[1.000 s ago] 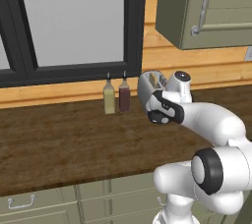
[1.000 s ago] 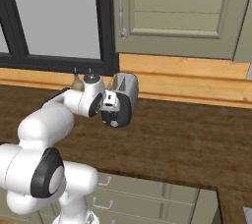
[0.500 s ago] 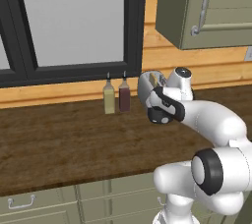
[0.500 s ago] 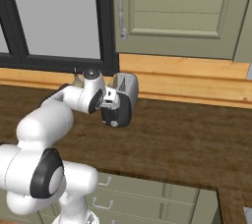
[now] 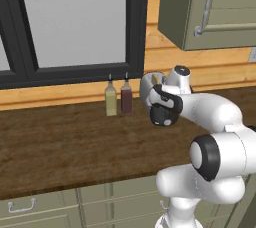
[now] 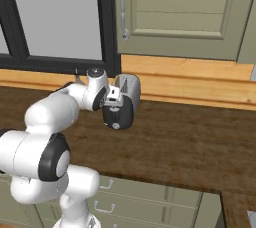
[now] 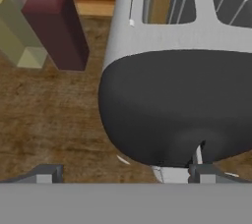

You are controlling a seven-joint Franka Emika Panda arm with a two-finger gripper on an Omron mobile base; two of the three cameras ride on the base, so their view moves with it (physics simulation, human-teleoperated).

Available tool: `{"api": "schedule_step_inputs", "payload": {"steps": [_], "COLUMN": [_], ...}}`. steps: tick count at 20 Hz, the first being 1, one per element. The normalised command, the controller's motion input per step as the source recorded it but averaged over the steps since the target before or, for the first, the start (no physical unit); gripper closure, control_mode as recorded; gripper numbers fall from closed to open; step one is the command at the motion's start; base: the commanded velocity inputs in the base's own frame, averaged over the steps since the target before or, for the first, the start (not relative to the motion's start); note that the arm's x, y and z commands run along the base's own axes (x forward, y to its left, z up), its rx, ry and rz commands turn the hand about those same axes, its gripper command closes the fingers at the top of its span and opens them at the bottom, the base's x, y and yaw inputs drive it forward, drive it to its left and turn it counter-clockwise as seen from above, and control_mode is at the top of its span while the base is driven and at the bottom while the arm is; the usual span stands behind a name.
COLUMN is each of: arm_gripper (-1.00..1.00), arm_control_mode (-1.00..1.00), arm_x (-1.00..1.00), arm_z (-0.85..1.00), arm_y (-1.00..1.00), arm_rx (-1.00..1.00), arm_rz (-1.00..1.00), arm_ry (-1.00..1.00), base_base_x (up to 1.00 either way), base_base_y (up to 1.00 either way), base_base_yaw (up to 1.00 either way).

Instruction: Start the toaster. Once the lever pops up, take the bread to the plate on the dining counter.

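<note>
the gripper [image 7: 123, 171] hangs just above the dark end of the toaster [image 7: 177, 90], its two fingertips [image 7: 47, 173] spread wide apart with nothing between them. in the hand view the toaster's dark rounded end lies straight ahead of the fingers, and a small pale lever [image 7: 198, 155] shows on that end, just beside the right fingertip rather than midway between the two. the toaster's long axis runs away from the gripper toward the back edge of the counter [image 5: 60, 147], its silver top with the wire-lined slots pointing toward the wall. whether bread sits in the slots cannot be told from here. two bottles, a yellowish one [image 5: 110, 101] and a dark red one [image 5: 126, 98], stand near the back edge of the counter, just to the left of the toaster. in the right base view the hand [image 6: 116, 107] covers only the upper left part of the front of the toaster [image 6: 129, 88]. the next move likely calls for shifting the fingers sideways onto the lever and pressing it down. the plate is elsewhere.
</note>
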Motion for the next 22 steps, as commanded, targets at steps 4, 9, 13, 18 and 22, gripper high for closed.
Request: {"api": "schedule_step_inputs", "payload": {"steps": [4, 9, 13, 18, 22], "arm_gripper": [-1.0, -1.0, -1.0, -1.0, -1.0], "arm_control_mode": [-1.0, -1.0, -1.0, -1.0, -1.0], "arm_x": [0.23, 0.02, 0.0, -0.03, -0.13], "arm_z": [0.0, -0.01, -0.02, 0.0, 0.0], "arm_y": [0.0, 0.0, 0.0, -0.03, -0.03], "arm_rx": [0.0, 0.0, 0.0, 0.0, 0.0], "arm_rz": [0.0, 0.0, 0.0, 0.0, 0.0], "arm_ry": [0.0, 0.0, 0.0, 0.0, 0.0], "base_base_x": [0.0, 0.0, 0.0, 0.0, 0.0], "base_base_y": [0.0, 0.0, 0.0, 0.0, 0.0], "base_base_yaw": [0.0, 0.0, 0.0, 0.0, 0.0]}}
